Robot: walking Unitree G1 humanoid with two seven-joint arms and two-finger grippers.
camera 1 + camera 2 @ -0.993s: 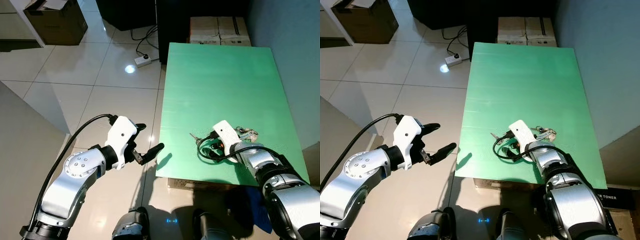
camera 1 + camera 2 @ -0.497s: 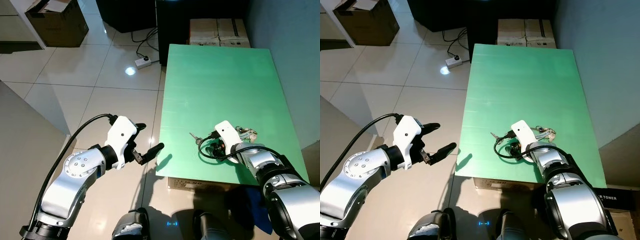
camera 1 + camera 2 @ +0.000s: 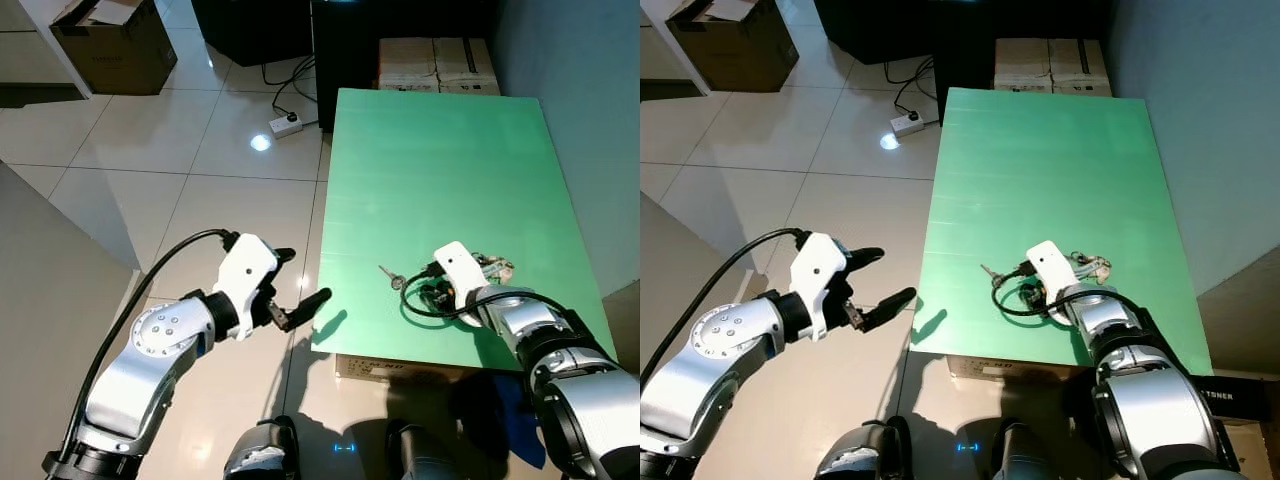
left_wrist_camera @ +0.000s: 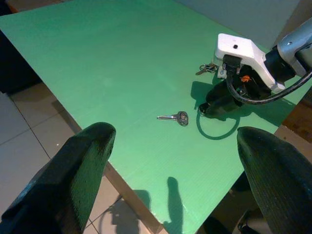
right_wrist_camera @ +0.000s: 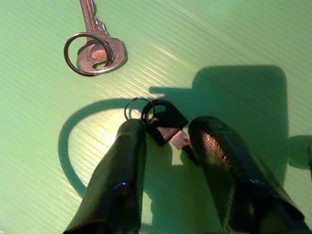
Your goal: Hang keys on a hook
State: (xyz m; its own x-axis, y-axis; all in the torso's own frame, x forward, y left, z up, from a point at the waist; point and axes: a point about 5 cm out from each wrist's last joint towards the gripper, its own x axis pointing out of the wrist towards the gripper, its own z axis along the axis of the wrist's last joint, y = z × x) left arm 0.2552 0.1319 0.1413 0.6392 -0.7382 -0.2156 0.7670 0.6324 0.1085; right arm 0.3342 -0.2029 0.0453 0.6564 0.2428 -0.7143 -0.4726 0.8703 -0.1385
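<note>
A single silver key on a ring (image 5: pixel 95 51) lies on the green table (image 3: pixel 440 160) near its front edge. Just to its right, my right gripper (image 3: pixel 427 297) rests fingers-down on the table, open. A black-headed key with a small ring (image 5: pixel 163 124) lies between its fingers (image 5: pixel 122 165), touching both. A bunch of keys (image 3: pixel 495 265) lies just beyond the right wrist. My left gripper (image 3: pixel 303 274) hovers open and empty over the floor, off the table's left edge and level with its front.
Two cardboard boxes (image 3: pixel 438 62) stand behind the table's far end. A power strip (image 3: pixel 287 122) with cables lies on the tiled floor. A brown box (image 3: pixel 110 40) sits at the far left. A grey wall runs along the table's right side.
My right gripper has edged slightly to the right along the table near the black-headed key. The left arm has stayed almost still.
</note>
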